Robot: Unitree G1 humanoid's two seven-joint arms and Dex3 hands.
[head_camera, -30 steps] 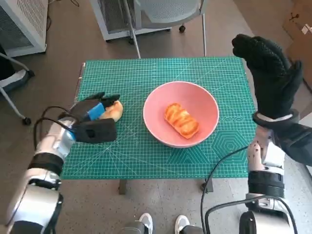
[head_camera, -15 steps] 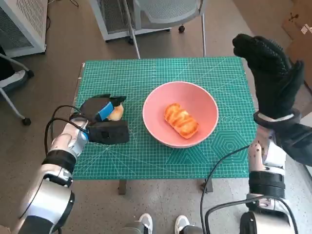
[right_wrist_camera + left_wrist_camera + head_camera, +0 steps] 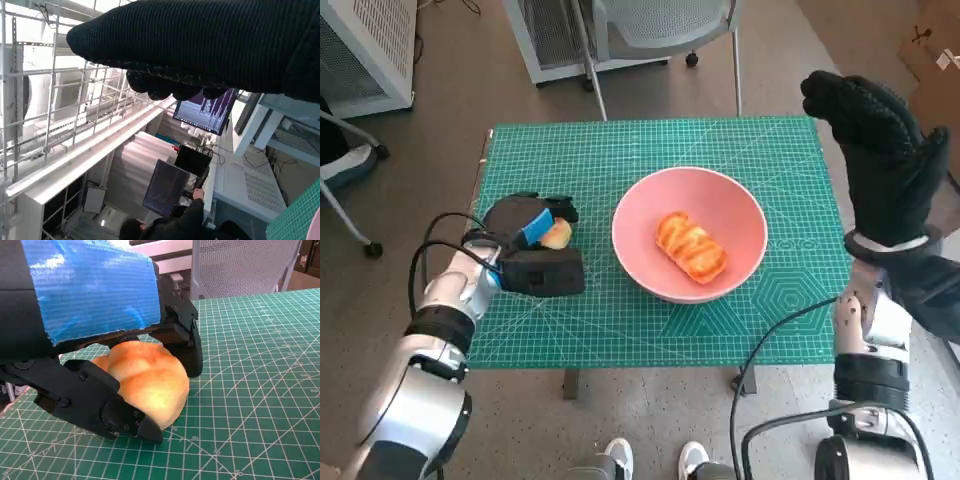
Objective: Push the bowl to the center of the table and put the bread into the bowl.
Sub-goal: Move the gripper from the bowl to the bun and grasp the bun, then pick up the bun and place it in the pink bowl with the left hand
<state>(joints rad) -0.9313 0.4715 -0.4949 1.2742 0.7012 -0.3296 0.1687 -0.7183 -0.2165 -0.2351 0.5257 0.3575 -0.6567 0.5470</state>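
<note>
— Where is the loose bread roll (image 3: 557,234) found?

— It is seen on the green cutting mat (image 3: 620,330) that covers the tabletop, at the robot's left side, just beside the pink bowl (image 3: 745,255) but apart from its rim. In the left wrist view the roll (image 3: 147,380) is shown resting on the mat, with the black fingers (image 3: 95,407) of the left hand (image 3: 528,245) closed round it from both sides.

— So the roll is gripped?

— Yes: it is enclosed between a lower finger block and an upper finger, and the blue-taped back of the hand lies over it (contact is plain on both flanks of the roll). Only a small golden part of it is visible in the head view, past the blue tape.

— And the bowl?

— It is placed near the middle of the tabletop, and a second glazed bread (image 3: 691,247) is already lying inside it, slantwise on the bowl's floor.

— What is noted of the right hand (image 3: 878,160)?

— It is held up off the tabletop at the right edge, well apart from bowl and roll. Its gloved fingers are extended and nothing is held in them. In the right wrist view only the dark glove is shown, with shelving, monitors (image 3: 165,187) and a seated person (image 3: 167,227) behind.
</note>
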